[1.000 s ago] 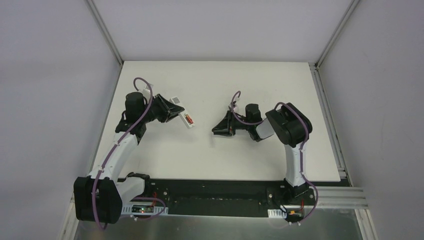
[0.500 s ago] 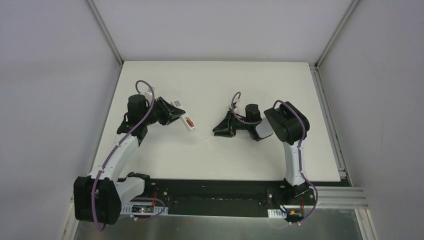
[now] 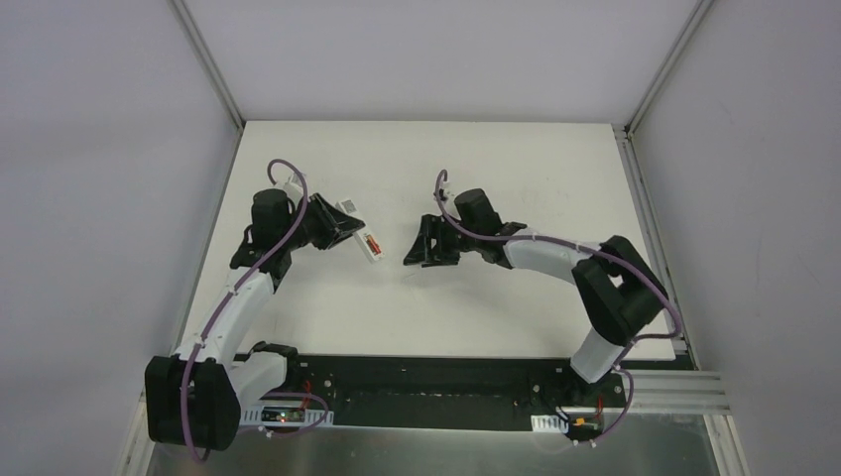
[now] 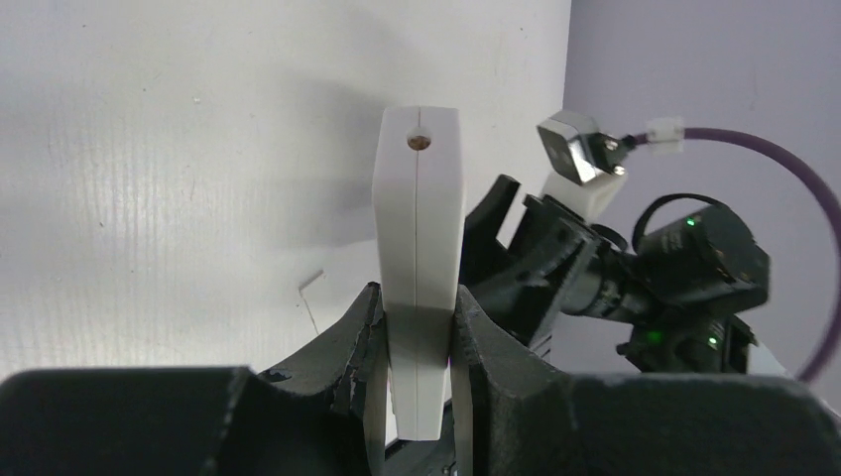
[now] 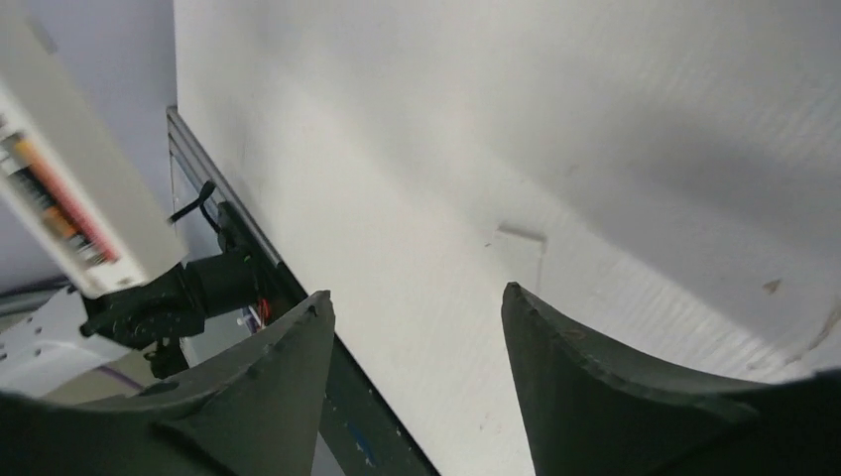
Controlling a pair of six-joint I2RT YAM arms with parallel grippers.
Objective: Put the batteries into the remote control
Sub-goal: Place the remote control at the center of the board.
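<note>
My left gripper [image 3: 349,230] is shut on the remote control [image 3: 361,234], a slim white bar held above the table with its code label side up. In the left wrist view the remote [image 4: 420,248] stands edge-on between the fingers [image 4: 365,342]. A red-orange battery [image 3: 373,243] lies in the open compartment near the remote's free end, and it also shows in the right wrist view [image 5: 61,198]. A dark strip lies beside it; I cannot tell if it is the dark battery. My right gripper [image 3: 415,254] is open and empty, just right of the remote's end [image 5: 84,213].
A small thin white cover piece [image 5: 520,241] lies flat on the white table [image 3: 466,169] below the right gripper; it also shows in the left wrist view [image 4: 310,288]. The black rail [image 3: 417,382] runs along the near edge.
The right arm has stretched out to the left, bringing its open gripper closer to the remote's free end. The left gripper and remote stayed almost still.
</note>
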